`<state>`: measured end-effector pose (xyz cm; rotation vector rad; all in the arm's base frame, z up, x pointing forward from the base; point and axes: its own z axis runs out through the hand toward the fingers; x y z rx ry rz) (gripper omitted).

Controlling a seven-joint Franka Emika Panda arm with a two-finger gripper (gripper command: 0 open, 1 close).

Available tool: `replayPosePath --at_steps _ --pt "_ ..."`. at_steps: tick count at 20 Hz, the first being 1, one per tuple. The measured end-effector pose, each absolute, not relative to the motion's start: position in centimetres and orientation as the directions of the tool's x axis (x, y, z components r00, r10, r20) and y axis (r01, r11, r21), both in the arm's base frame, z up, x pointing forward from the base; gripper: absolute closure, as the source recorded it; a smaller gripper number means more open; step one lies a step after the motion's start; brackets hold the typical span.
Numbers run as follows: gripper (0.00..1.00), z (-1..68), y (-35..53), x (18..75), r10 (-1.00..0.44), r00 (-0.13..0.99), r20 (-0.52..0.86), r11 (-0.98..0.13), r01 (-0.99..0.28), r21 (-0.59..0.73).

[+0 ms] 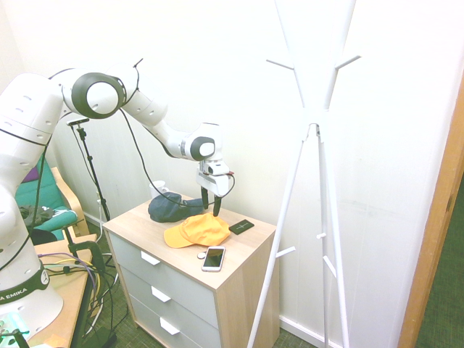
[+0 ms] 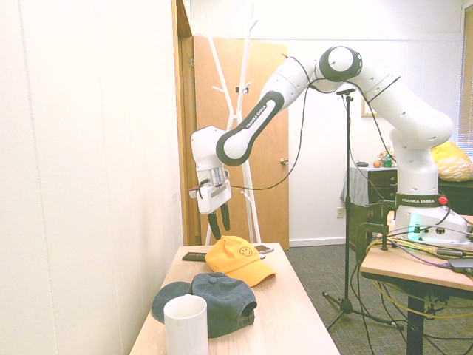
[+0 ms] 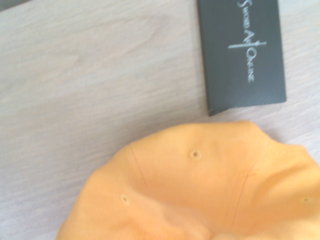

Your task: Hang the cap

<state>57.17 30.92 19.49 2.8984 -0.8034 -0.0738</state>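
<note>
On pale woodgrain lies the cap (image 1: 198, 230) (soft fabric, curved brim).

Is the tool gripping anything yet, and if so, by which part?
Nothing is held. The tool is open and hangs just above the yellow cap, which lies on the dresser top, its fingers apart and empty.

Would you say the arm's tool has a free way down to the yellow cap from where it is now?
Probably yes: the tool hangs open just above the yellow cap, with nothing between them; the navy cap lies beside it.
</note>
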Motion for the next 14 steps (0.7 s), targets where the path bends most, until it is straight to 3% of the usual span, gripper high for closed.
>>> replayPosePath --at_steps 14 --pt "1.00 17.9 30.6 56.8 -0.508 0.861 -0.011 -0.853 -0.501 0.143"
